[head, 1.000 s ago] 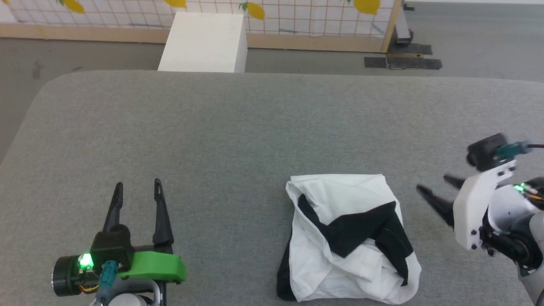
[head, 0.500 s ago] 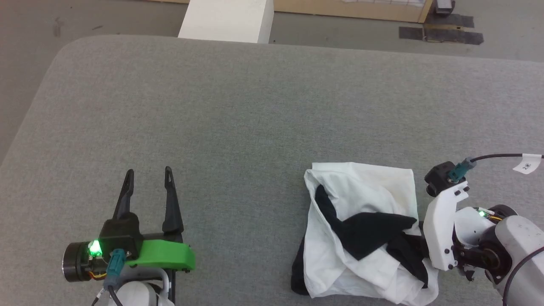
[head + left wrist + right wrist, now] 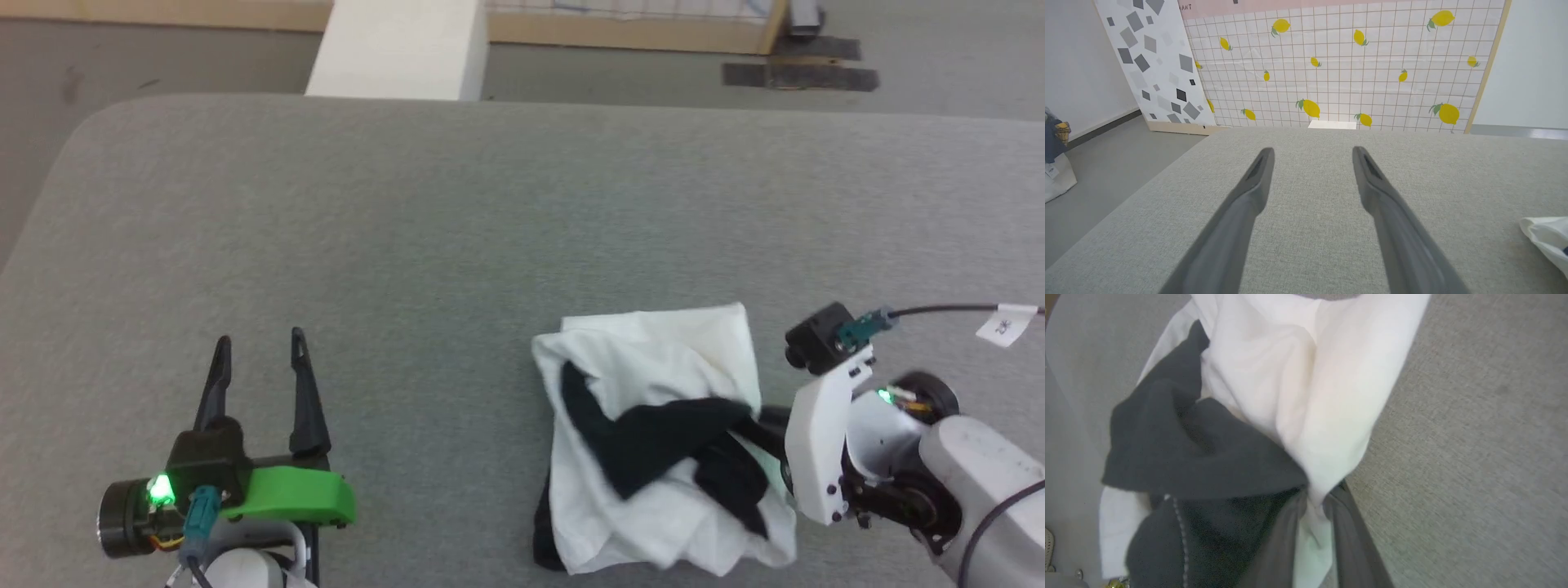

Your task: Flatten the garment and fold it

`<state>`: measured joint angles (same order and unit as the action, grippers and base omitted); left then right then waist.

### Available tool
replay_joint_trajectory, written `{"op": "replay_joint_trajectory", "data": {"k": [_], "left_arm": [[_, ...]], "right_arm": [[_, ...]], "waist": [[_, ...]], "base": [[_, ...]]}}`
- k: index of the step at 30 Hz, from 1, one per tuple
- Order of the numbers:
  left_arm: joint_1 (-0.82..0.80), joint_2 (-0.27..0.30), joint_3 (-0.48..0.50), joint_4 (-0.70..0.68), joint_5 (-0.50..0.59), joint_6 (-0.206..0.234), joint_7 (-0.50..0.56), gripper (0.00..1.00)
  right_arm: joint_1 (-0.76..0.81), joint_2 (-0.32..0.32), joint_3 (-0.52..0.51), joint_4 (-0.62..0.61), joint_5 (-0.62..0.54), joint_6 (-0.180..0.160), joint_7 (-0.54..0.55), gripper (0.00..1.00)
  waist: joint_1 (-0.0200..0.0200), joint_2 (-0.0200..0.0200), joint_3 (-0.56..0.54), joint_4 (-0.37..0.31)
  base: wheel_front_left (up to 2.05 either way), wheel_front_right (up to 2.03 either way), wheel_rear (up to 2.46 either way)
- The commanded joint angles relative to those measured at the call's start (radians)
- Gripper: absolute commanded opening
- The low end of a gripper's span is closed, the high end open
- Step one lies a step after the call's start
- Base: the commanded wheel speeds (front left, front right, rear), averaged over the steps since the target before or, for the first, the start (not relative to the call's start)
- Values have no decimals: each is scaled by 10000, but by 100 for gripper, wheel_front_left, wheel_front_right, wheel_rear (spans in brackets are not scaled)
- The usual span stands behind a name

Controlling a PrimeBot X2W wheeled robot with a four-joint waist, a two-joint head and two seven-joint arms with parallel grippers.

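Observation:
The garment (image 3: 653,384) lies crumpled on the grey table (image 3: 408,229), right of centre, white body with black sleeves bunched on top. My right gripper (image 3: 758,420) is at its right edge. In the right wrist view the two dark fingers (image 3: 1345,522) are shut on a fold of the white cloth (image 3: 1298,375), with the black sleeve (image 3: 1200,457) just to their left. My left gripper (image 3: 257,343) rests at the lower left, open and holding nothing, well apart from the garment. The left wrist view shows its fingers (image 3: 1257,179) spread over bare table, and a white corner of the garment (image 3: 1547,241) at the right edge.
A white box (image 3: 400,49) stands on the floor beyond the table's far edge. A wood-framed lemon-patterned panel (image 3: 1331,61) is behind it. Dark floor patches (image 3: 800,75) lie at the back right. The table's rounded corner (image 3: 82,139) is at the far left.
My right gripper has come in from the right, where it stood open, and shut on the garment's right edge. The head camera shifted. The left gripper has held still.

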<state>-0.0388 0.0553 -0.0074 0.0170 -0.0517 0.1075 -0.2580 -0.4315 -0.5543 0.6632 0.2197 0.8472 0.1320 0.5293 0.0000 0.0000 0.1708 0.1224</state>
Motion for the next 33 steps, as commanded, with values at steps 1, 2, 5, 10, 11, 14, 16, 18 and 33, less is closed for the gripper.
{"op": "replay_joint_trajectory", "data": {"k": [1,2,5,10,11,14,16,18,33], "left_arm": [[102,-49,112,-84,-43,23,-38,100],[124,-48,198,-127,-40,28,-38,100],[193,-49,365,-377,23,111,-38,100],[93,1,581,-726,138,141,-38,100],[33,51,634,-786,176,136,-38,100],[-200,219,696,-917,295,79,-38,100],[-363,338,706,-1035,387,54,-38,100],[-552,412,665,-1166,472,48,-38,100],[-2037,828,210,-2248,685,-48,-38,100]], "right_arm": [[-284,-234,107,-402,-16,-13,-132,0],[-343,-368,166,-648,-21,-13,-167,0],[-518,-907,293,-1282,-163,-13,-213,0],[-789,-1544,167,-1493,-365,-13,-330,0],[-897,-1695,214,-1496,-514,-13,-347,0],[-1264,-2018,141,-1222,-856,-13,-575,0],[-1655,-2263,68,-845,-1298,-13,-821,0],[-2066,-2539,25,-334,-1848,-13,-1108,0],[-5014,-3258,-869,3972,-4098,-13,-2232,0]], "waist": [[0,0,-185,-858],[0,0,-134,-1101],[0,0,111,-1955],[0,0,714,-3194],[0,0,897,-3449],[0,0,1361,-3903],[0,0,1691,-4086],[0,0,2019,-4111],[0,0,4273,-3236]], "base": [[0,0,0],[0,0,0],[0,0,0],[0,0,0],[0,0,0],[0,0,0],[0,0,0],[0,0,0],[0,0,0]]}}
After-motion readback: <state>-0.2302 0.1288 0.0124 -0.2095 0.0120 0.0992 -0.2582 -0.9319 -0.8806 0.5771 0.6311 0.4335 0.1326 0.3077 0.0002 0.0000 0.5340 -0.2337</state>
